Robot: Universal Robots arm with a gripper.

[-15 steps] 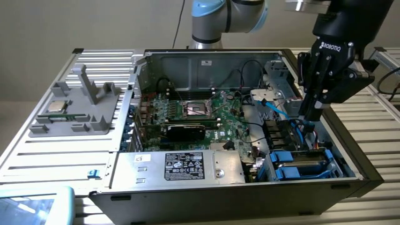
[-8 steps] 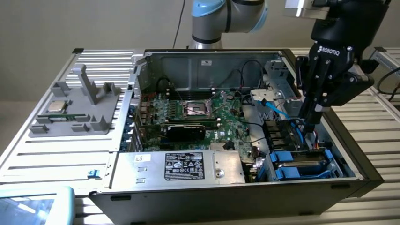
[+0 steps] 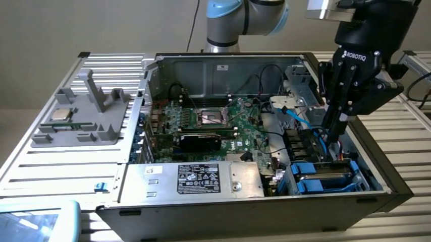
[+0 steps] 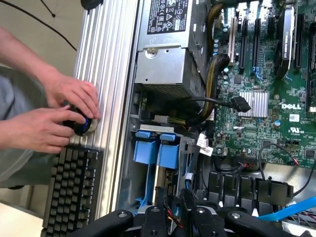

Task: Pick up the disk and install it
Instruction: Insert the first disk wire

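Hand [image 3: 334, 146] over disk [image 3: 328, 177] in bay, cables [image 3: 296, 118] crowding; grip state unclear, maybe clamped.

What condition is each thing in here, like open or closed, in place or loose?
Computer case: side open, insides exposed.
Disk: in its blue carrier, seated in the drive bay at the case's corner.
Gripper: reaching down into the case just above the disk; grip unclear.
Power-supply box: mounted in the case.
CPU socket: bare, no chip in it.
CPU chip: outside the case, resting on the grey holder.
Person's hands: on a small knob beside a keyboard.
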